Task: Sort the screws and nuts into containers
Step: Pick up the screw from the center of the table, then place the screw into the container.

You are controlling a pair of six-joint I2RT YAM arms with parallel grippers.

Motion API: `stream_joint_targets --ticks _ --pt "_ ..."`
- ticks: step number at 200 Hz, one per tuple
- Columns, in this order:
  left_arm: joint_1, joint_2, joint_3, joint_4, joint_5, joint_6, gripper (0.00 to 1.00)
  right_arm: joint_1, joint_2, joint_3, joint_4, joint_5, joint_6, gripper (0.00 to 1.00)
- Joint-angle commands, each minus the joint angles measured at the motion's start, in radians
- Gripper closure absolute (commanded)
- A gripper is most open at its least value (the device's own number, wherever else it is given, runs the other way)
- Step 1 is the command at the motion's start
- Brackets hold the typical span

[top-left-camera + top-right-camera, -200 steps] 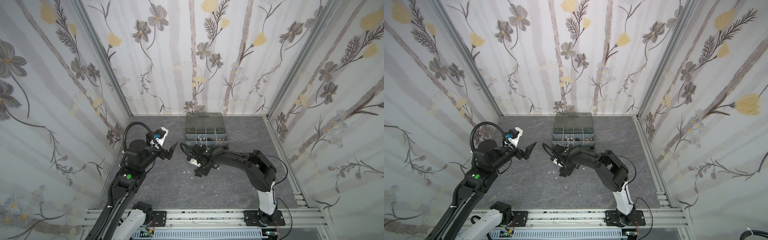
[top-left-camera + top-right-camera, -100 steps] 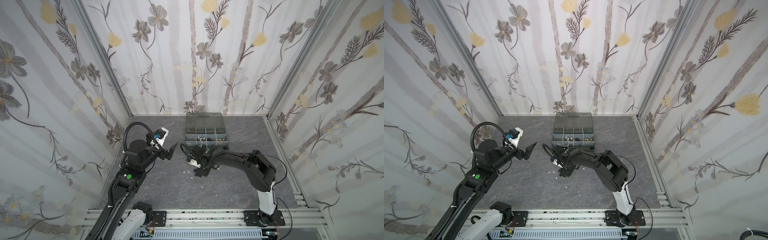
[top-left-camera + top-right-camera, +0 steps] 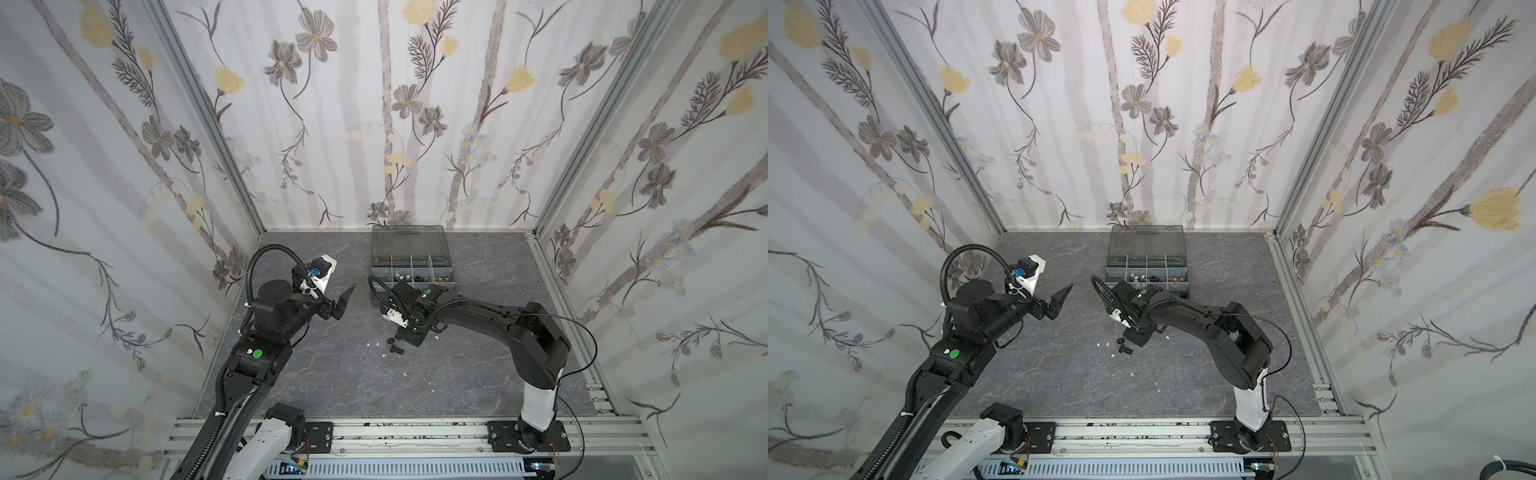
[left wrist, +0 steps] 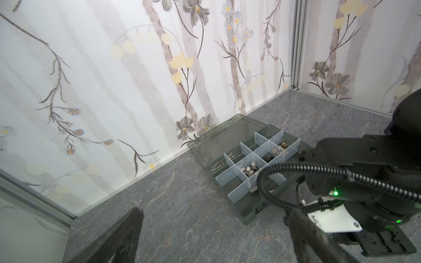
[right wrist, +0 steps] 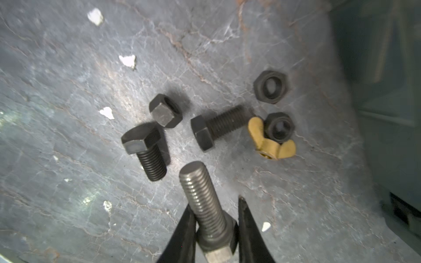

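**Right gripper [image 5: 216,211] pinches a grey bolt [image 5: 200,193] by its head**

The bolt is dull grey with a hex head, and its threaded shank sticks out past the tips. Only the right wrist view shows this grip, along with two black bolts [image 5: 145,152], three black nuts [image 5: 271,86] and a brass wing nut [image 5: 271,145] on the table [image 5: 68,113]. In both top views they are just dark spots at 8 o'clock of that gripper. The case [image 3: 409,245] sits at the table's 12 o'clock. The left gripper [image 4: 216,216] has its jaws spread wide and empty. Its wrist view shows silver nuts [image 4: 248,170] in one compartment.

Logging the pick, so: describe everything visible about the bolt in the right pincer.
The grey bolt is dull bare-looking metal: hex head, threaded shank, flat tip. The right pincer grips it beside the head, a finger on each side, shank pointing out past them. Nothing else touches it.
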Motion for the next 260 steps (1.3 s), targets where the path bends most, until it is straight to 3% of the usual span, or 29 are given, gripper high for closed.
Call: stream_joint_targets --ticks 1,34,103,196,243,260 --pt "0.001 -0.006 -0.001 0.029 0.003 0.004 0.00 -0.032 -0.013 0.062 -0.011 -0.004 0.007 0.94" --pt "0.002 -0.012 -0.002 0.030 0.008 0.002 0.00 -0.109 0.062 0.234 -0.008 0.043 0.005 0.93" --pt "0.001 -0.010 -0.002 0.029 -0.001 0.006 0.00 -0.130 0.266 0.488 0.007 0.099 -0.048 0.92" --pt "0.002 -0.005 0.001 0.027 -0.004 0.007 0.00 -0.138 0.353 0.494 0.017 0.097 -0.057 0.85" --pt "0.001 -0.008 -0.001 0.027 -0.007 0.007 0.00 -0.139 0.345 0.493 0.008 0.123 -0.061 0.74" --pt "0.002 -0.009 -0.002 0.030 -0.007 0.005 0.00 -0.140 0.328 0.493 0.010 0.097 -0.059 0.64"
